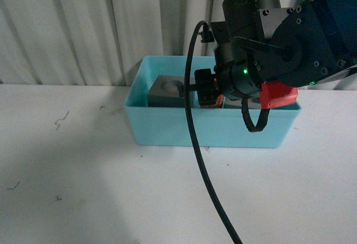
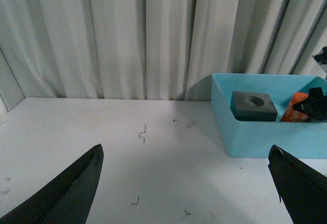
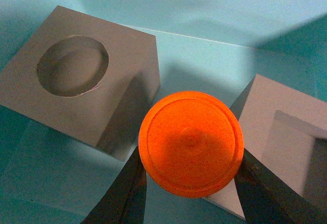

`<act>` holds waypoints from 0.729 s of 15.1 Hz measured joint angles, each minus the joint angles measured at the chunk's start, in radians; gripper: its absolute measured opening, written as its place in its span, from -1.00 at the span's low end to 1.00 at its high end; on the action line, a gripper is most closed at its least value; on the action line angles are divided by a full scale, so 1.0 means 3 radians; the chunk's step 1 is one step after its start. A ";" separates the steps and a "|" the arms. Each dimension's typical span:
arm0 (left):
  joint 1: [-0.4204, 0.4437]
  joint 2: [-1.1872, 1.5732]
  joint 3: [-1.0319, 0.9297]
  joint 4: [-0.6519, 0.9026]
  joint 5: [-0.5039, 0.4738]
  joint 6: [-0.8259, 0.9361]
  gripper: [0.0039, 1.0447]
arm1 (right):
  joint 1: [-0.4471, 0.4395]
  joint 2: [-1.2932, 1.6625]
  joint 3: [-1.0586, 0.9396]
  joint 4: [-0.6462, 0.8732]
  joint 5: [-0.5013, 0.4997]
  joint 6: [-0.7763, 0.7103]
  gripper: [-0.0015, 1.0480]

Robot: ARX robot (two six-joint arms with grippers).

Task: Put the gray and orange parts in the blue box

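Right gripper (image 3: 190,193): closed on the orange cylinder (image 3: 191,143), one dark finger on each side of it; positioned over the interior of the blue box (image 1: 206,130).
Left gripper (image 2: 186,183): fingers spread wide apart, nothing between them, above the white desk (image 2: 127,162), well clear of the box.
Orange cylinder: held inside the box, between the two gray cubes.
Cube with round recess (image 3: 82,93): resting on the box floor, recess facing up.
Cube with rectangular recess (image 3: 286,142): on the box floor, on the other side of the cylinder.
Blue box: on the desk, close to the white curtain (image 1: 83,27).
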 joint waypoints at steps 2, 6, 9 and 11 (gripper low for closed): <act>0.0000 0.0000 0.0000 0.0000 0.0000 0.0000 0.88 | 0.0005 0.0001 0.0000 0.0009 0.0014 0.0014 -0.18; 0.0000 0.0000 0.0000 0.0000 0.0000 0.0000 0.88 | 0.0027 0.0001 0.0001 0.0010 -0.0008 0.0033 0.12; 0.0000 0.0000 0.0000 0.0000 0.0000 0.0000 0.88 | 0.0025 -0.0003 0.0001 0.0100 -0.0024 0.0066 0.71; 0.0000 0.0000 0.0000 0.0000 0.0000 0.0000 0.88 | 0.0018 -0.0170 -0.0094 0.0270 -0.0053 0.0080 0.87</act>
